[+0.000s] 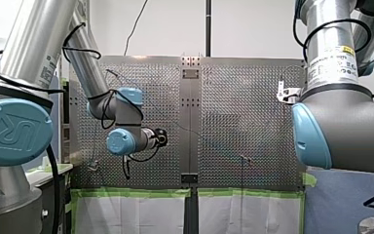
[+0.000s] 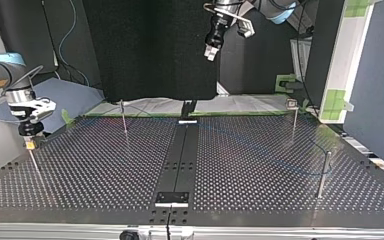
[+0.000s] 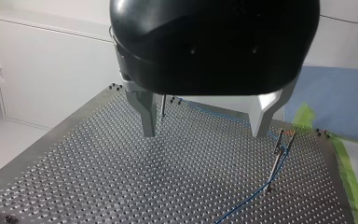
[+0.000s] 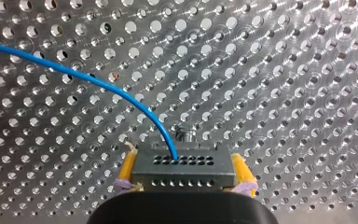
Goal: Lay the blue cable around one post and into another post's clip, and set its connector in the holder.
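In the right wrist view, my right gripper (image 4: 185, 179) is shut on the grey metal connector (image 4: 184, 168), one yellow pad (image 4: 127, 169) against each of its ends. The blue cable (image 4: 98, 84) leaves the connector's top and arcs away over the perforated table (image 4: 284, 93). In the top view this gripper (image 2: 29, 142) hangs low at the left, just above a thin post (image 2: 34, 162). My left gripper (image 3: 205, 126) is open and holds nothing, high over the table (image 2: 210, 50). Below it the blue cable (image 3: 256, 189) passes a clip post (image 3: 279, 151).
More thin posts stand on the table (image 2: 90, 170): one at the back left (image 2: 124, 117), one at the back right (image 2: 294, 120), one at the right (image 2: 323, 175). A black rail (image 2: 180, 155) runs down the middle. Green tape (image 1: 136, 193) edges the table.
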{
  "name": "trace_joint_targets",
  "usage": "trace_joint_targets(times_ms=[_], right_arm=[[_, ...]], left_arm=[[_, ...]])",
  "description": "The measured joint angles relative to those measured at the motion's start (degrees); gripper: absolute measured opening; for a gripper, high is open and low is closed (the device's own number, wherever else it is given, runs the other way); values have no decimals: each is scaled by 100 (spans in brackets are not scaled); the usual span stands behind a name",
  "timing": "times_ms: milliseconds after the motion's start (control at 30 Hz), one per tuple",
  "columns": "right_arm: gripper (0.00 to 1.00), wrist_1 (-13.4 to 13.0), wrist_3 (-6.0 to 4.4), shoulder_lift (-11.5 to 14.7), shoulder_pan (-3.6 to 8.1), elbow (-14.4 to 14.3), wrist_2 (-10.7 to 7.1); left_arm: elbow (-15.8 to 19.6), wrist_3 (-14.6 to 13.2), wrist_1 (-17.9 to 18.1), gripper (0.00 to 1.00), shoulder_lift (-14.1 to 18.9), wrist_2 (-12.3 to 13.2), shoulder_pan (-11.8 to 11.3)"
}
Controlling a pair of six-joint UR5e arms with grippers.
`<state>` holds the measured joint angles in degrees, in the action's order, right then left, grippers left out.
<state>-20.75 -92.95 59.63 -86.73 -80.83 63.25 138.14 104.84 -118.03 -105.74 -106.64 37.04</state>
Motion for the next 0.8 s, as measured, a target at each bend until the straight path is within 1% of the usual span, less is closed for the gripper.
trace_joint_targets(times_ms=[33,67,133,167,200,233,267,300,333,367,400,800], right_arm=[[38,0,3,0,0,0,4],[38,0,5,-2,0,1,10],[53,1,9,-2,1,1,21],[53,3,10,0,2,0,26],[69,5,10,0,2,1,33],[76,6,11,1,2,0,37],[76,7,11,1,2,1,40],[87,7,12,-1,1,1,43],[93,12,12,-7,1,-2,45],[93,15,12,-12,2,-5,47],[98,13,10,-10,3,-6,51],[98,8,-22,-14,2,1,56]], left_arm=[[0,-1,-1,98,0,0,0],[0,-2,-1,98,2,0,0],[0,-4,-2,98,2,-1,-1],[0,-5,-2,98,2,-1,-1],[0,-6,-2,98,1,0,0],[-1,-6,-2,98,0,-1,0],[-1,-4,-2,98,1,-1,-1],[-2,-3,-2,98,2,-1,-1],[-1,-2,-2,98,3,-1,-1],[-1,-1,-2,98,4,-1,-1],[-1,-1,-2,98,4,-1,-1],[0,-8,-2,98,0,-8,-2]])
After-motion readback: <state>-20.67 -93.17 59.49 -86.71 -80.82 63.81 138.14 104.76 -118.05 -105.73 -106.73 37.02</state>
